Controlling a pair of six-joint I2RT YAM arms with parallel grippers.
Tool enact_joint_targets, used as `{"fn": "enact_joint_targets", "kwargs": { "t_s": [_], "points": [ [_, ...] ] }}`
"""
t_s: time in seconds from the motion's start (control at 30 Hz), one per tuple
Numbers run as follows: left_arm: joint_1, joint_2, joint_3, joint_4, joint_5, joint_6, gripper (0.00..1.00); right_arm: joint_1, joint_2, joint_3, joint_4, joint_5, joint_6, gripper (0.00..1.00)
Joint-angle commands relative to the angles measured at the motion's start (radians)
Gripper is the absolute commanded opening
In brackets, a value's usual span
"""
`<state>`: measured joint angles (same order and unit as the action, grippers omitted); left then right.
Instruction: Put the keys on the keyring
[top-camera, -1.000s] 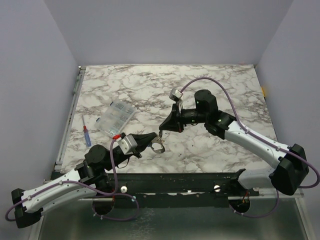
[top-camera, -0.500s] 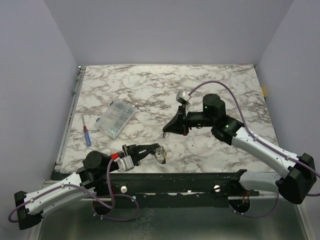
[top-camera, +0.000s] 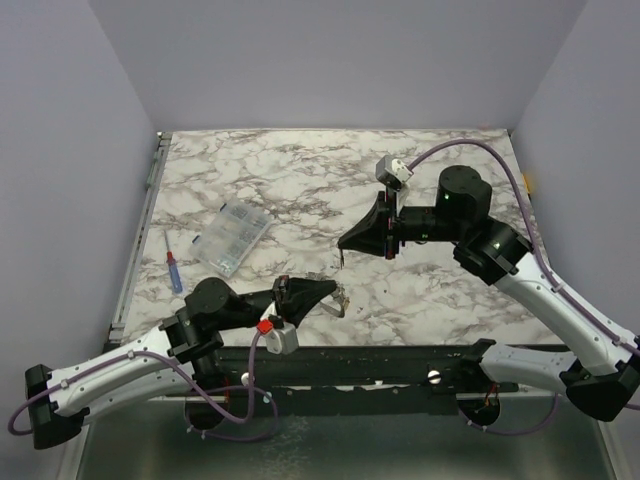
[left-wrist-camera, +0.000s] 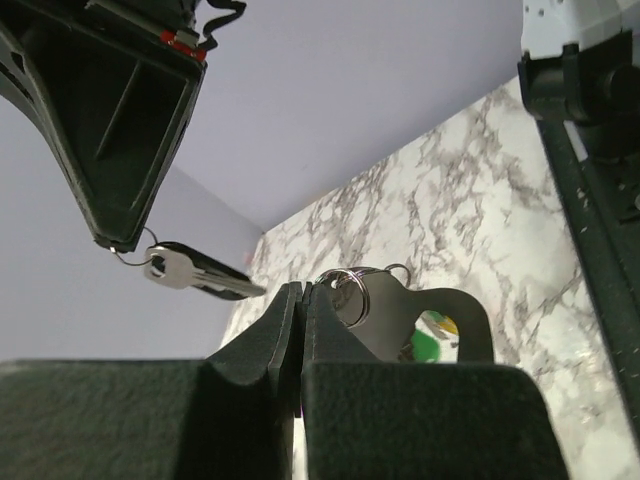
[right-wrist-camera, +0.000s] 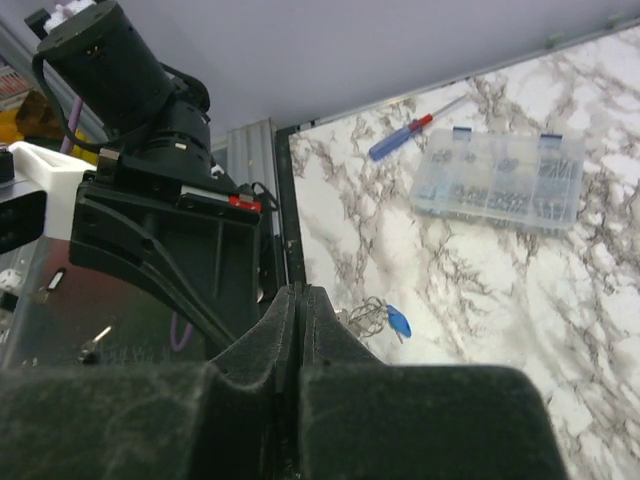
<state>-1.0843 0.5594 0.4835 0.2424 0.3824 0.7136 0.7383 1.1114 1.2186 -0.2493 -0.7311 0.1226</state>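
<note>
pinching the keyring (left-wrist-camera: 350, 282) at the very tips of the left gripper (left-wrist-camera: 302, 292), fingers pressed together with no gap showing; carrying just beyond those tips a small bunch of keys (left-wrist-camera: 428, 344) with green and yellow heads, plus a blue one showing in the right wrist view

gripping two keys with the right gripper (right-wrist-camera: 300, 296), fingers likewise pressed tight, taking them by the thin wire loop at their heads, with the blades dangling free under the tips; holding them above and to one side of the left gripper, near the keyring but apart from it

judging the handling: expecting light, hard, slick metal all round, nothing fragile, yet tiny against the fingers and apt to swing or twist out of a pinch; expecting a springy keyring, giving a little and snapping back, so calling for a firm hold well away from its opening, leaving that end bare for the other arm; judging the keys best taken by their heads or close by their holes, never by the blades, with the holes facing the keyring's end; guessing at hard aiming from such a dangling hold, with the keys free to turn

lying well apart from both grippers, out beyond the left one, a box (right-wrist-camera: 500, 180) and a screwdriver (right-wrist-camera: 410, 135), playing no part here
</note>
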Motion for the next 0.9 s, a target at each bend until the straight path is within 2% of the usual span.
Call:
{"fn": "enact_joint_targets", "kwargs": {
  "t_s": [0.0,0.2,0.37,0.5,0.6,0.77,0.87],
  "points": [
    [-0.003,0.035,0.037,0.023,0.032,0.176,0.0,0.001,-0.018,0.025,-0.18,-0.016,-0.031,0.01],
    [-0.004,0.059,0.042,0.008,0.014,0.3,0.0,0.002,0.007,-0.017,-0.158,-0.095,0.014,0.01],
    [-0.003,0.051,-0.015,0.056,-0.046,0.332,0.0,0.001,-0.018,-0.067,-0.167,0.025,0.009,0.01],
    [-0.004,0.097,-0.158,0.304,-0.149,0.186,0.0,0.001,-0.017,-0.126,-0.134,0.221,0.03,0.01],
    [-0.005,0.177,-0.239,0.456,-0.197,0.058,0.0,0.001,-0.02,-0.206,-0.038,0.279,0.075,0.01],
    [-0.005,0.291,-0.293,0.53,-0.317,-0.023,0.0,0.001,0.028,-0.294,0.058,0.342,0.107,0.01],
    [-0.004,0.338,-0.292,0.542,-0.406,0.008,0.0,0.001,0.055,-0.288,0.068,0.475,0.09,0.01]
  ]
}}
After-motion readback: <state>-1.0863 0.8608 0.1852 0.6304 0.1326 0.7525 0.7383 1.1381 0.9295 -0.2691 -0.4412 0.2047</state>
